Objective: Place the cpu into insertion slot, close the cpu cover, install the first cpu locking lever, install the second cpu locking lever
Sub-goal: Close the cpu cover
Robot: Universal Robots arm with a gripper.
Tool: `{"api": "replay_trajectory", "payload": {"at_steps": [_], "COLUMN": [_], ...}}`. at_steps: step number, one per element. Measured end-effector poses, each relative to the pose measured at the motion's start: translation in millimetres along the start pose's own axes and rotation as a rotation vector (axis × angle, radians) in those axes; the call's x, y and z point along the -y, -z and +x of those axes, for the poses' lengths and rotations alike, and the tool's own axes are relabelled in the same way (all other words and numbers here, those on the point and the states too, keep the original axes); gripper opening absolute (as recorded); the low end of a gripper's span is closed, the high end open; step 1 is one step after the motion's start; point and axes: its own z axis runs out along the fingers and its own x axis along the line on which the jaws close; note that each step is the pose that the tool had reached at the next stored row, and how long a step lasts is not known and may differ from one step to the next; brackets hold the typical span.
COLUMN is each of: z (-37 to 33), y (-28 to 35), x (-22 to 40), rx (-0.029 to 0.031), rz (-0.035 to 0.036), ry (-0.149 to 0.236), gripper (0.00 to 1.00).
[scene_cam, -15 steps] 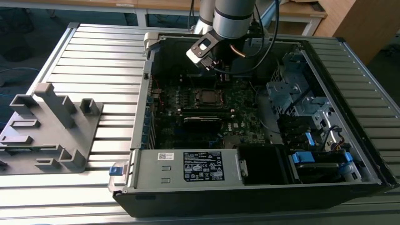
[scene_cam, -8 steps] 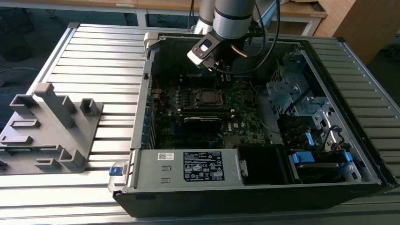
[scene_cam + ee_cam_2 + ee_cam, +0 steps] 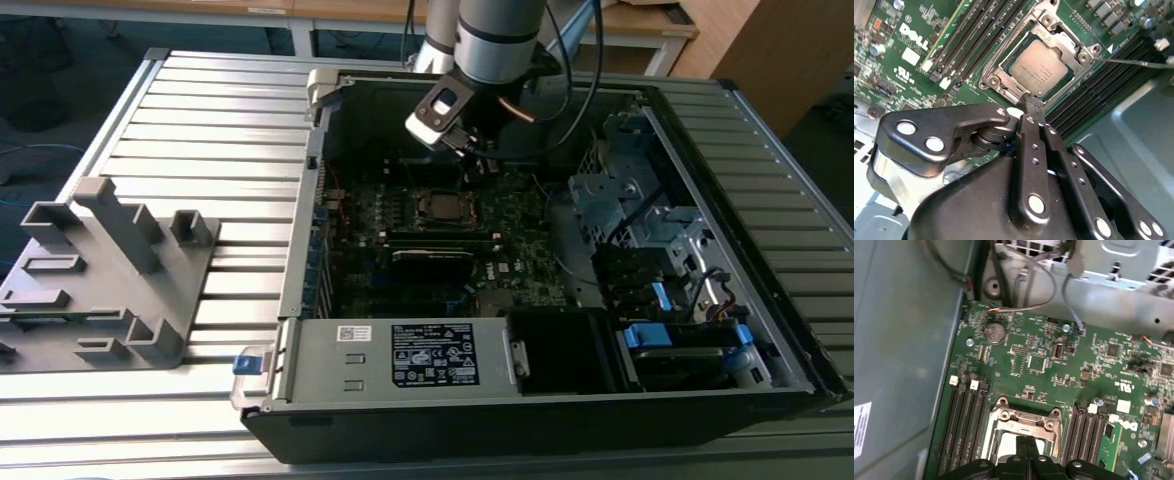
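Cpu (image 3: 1043, 67) lies seated in the slot (image 3: 441, 207), with the cover (image 3: 1080, 50) flat around it. Gripper (image 3: 1032, 101) hangs just over the slot's edge, jaws pressed together and holding nothing. One lever (image 3: 1134, 62) juts out sideways past the cover's corner.

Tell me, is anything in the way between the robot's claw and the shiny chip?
Nothing visible is. The gripper is right beside the cpu, whose top shows bare through the window of the cpu cover.
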Motion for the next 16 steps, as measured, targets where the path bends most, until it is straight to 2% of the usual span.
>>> {"api": "replay_trajectory", "payload": {"at_steps": [9, 16], "z": [0.0, 0.0], "y": [-1.0, -1.0], "x": [0.0, 0.0], "rx": [-0.0028, -0.0028], "rz": [0.0029, 0.003], "ry": [0.147, 0.151], "gripper": [0.11, 0.11]}}
